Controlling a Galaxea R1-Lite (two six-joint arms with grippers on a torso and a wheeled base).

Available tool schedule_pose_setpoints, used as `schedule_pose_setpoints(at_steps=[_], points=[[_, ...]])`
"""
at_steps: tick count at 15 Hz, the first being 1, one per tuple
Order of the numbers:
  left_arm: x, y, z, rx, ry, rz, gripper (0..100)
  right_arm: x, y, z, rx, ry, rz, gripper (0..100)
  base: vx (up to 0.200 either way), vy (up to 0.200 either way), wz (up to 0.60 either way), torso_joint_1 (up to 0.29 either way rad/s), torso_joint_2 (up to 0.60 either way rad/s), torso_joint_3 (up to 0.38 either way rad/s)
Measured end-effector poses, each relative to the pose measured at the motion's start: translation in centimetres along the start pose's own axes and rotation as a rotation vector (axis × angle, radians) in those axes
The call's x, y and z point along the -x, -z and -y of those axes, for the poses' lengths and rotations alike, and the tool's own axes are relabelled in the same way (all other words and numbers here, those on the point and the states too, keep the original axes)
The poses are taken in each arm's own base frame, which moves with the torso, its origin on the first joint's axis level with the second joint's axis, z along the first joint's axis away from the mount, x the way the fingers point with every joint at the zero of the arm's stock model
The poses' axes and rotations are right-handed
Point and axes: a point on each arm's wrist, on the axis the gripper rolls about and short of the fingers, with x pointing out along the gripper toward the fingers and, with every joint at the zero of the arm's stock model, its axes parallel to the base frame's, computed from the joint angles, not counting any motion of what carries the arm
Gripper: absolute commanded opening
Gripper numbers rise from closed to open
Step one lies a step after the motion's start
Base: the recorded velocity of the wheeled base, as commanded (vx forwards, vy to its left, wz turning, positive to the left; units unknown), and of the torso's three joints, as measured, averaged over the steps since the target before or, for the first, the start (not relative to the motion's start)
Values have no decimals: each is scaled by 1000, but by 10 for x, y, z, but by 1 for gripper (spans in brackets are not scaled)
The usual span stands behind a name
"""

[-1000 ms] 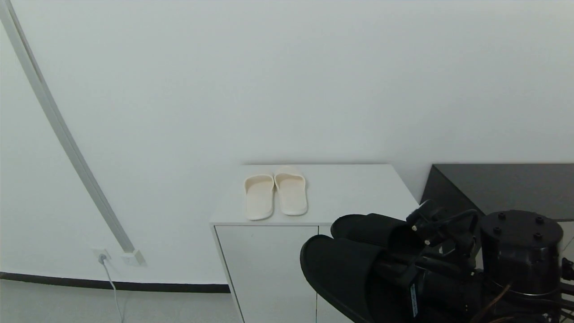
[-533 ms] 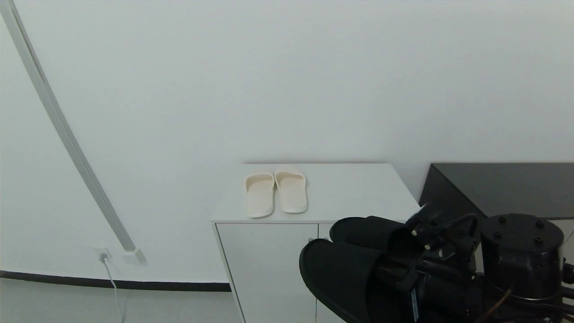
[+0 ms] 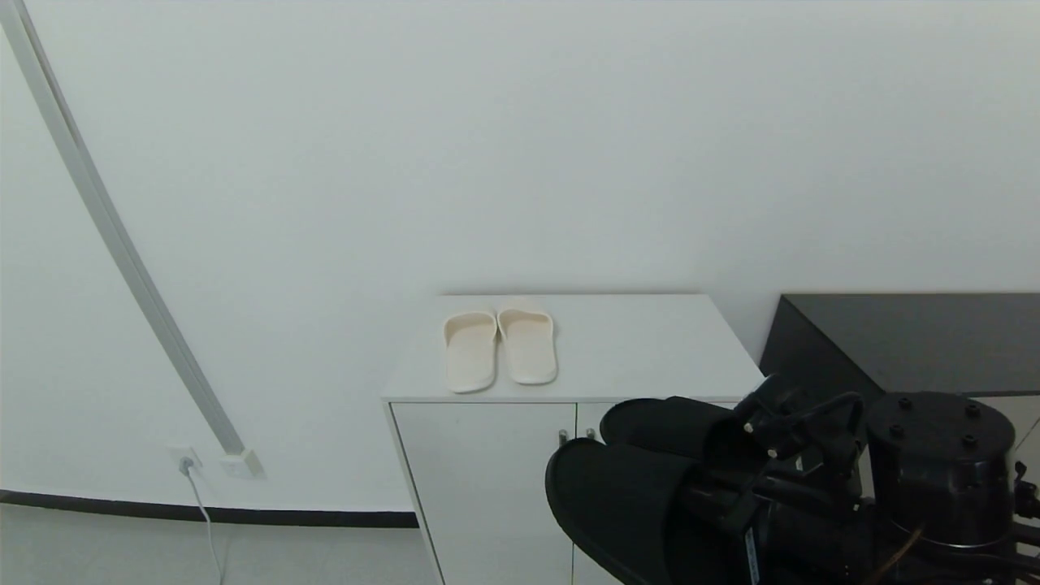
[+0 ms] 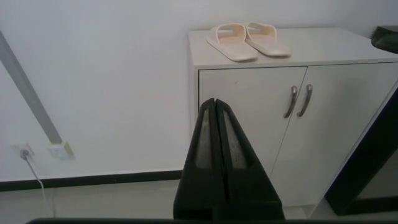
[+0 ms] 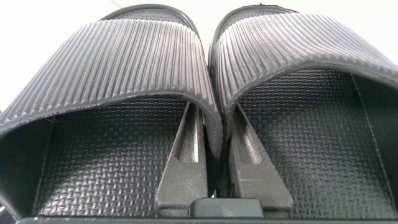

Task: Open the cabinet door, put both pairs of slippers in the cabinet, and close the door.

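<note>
Over the last second the right tool (image 5: pixel 214 146) and the black slippers (image 3: pixel 642 479) it carries have sunk a little in the head view. This uncovers the tops of the two handles (image 4: pixel 297 101) just to the robot's left of the slipper toes. The cabinet (image 3: pixel 634 341) creeps slightly up the picture, which looks like camera drift and not a move of its own.

The right tool is clamped on the black pair, its fingers (image 5: pixel 186 155) inside the slippers, pinching their two inner side walls together. The slippers are ribbed across the strap and textured on the footbed, and they sit side by side with toes pointing toward the cabinet.

The left tool (image 4: pixel 215 107) is closed with nothing in it and faces the cabinet front from some way off.

Both doors (image 3: pixel 479 487) are shut. The handles are slim upright metal bars set close together on either side of the middle seam.

With the right arm loaded, the empty left arm is probably the one to pull a handle, and its fingers must part first.

The cream slippers (image 3: pixel 500 349) lie flat on the cabinet top, toward its left front, touching side by side, with toes away from the robot.
</note>
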Motion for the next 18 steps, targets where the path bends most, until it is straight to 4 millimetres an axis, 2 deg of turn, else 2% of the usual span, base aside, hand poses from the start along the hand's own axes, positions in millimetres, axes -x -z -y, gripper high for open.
schedule_pose_setpoints(at_steps=[2,3,9,18], points=[[0,0,0,0,1,0,0,0,1,0,0,1,-3,0,0,0,0,-149,352,186],[0,0,0,2,3,0,100,0,1,0,1,1,-4,0,0,0,0,-163,364,193],[0,0,0,2,0,0,100,0,3,0,1,2,-10,0,0,0,0,-180,407,227],[0,0,0,2,-1,0,100,0,6,1,4,3,-26,0,0,0,0,-224,541,317]])
